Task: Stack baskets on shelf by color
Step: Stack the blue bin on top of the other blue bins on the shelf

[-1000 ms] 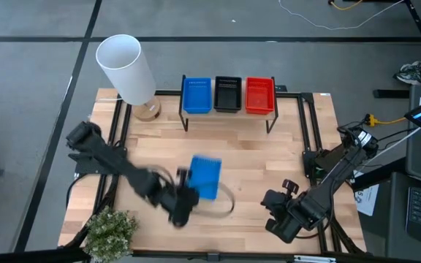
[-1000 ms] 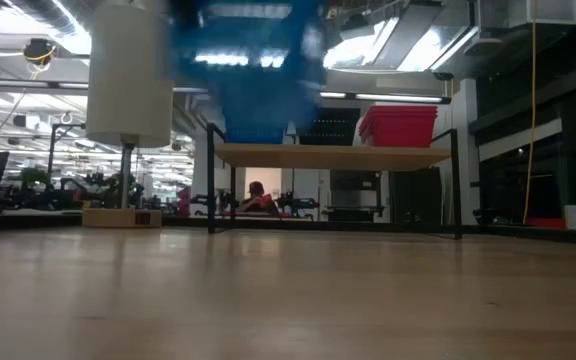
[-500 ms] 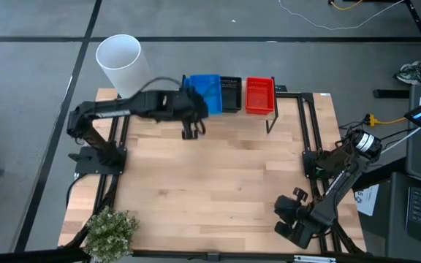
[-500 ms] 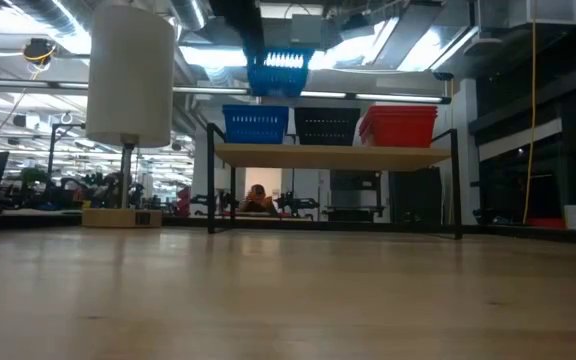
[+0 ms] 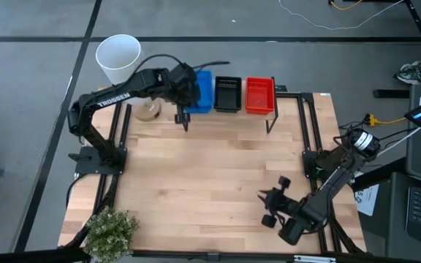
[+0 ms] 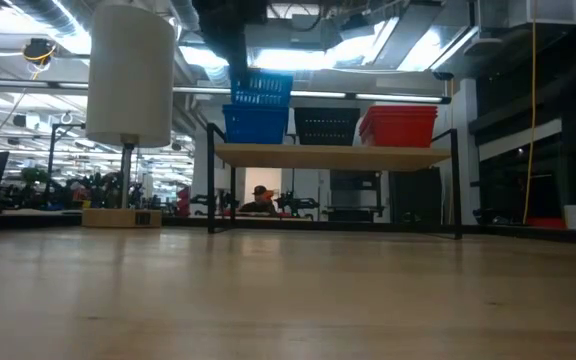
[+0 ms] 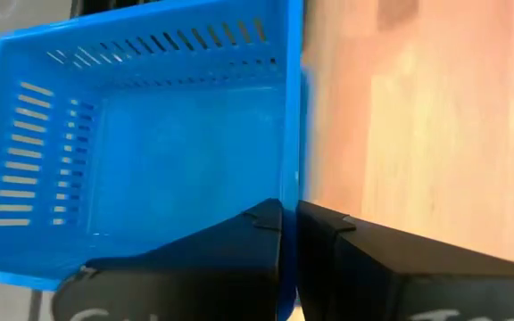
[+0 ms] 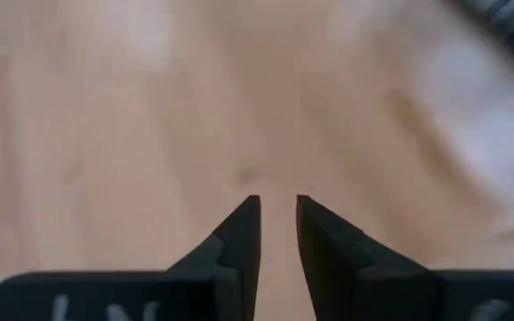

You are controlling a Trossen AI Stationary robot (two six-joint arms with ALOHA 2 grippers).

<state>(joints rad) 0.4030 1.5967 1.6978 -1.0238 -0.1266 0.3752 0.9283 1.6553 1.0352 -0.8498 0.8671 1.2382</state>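
**Operator:** Three colours sit on the shelf (image 6: pixel 333 156) as I see it from here: blue at one end, black (image 5: pixel 227 93) in the middle, red (image 5: pixel 259 95) at the other end. I have the left gripper (image 7: pixel 289 234) up over the blue end, pinched tight on the side wall of a blue basket (image 7: pixel 150 152).

**Partner:** Is that basket down yet?

**Operator:** Not quite, I judge. In the low view the held basket (image 6: pixel 261 89) hangs tilted just above the blue one (image 6: pixel 256 124) that rests on the plank, seemingly touching its rim but not nested. So I am in the placing step for blue.

**Partner:** And your other arm?

**Operator:** The right gripper (image 8: pixel 277 234) is moving above the front right part of the table, its fingers a narrow gap apart with nothing between them, only bare wood beneath.

**Partner:** What does the next move need?

**Operator:** I need to level the basket, line its walls up with the one beneath, and lower it straight so it seats inside. Only then do I let go. If I release while it is tilted, I think it could catch on the rim or slide off the back of the shelf.
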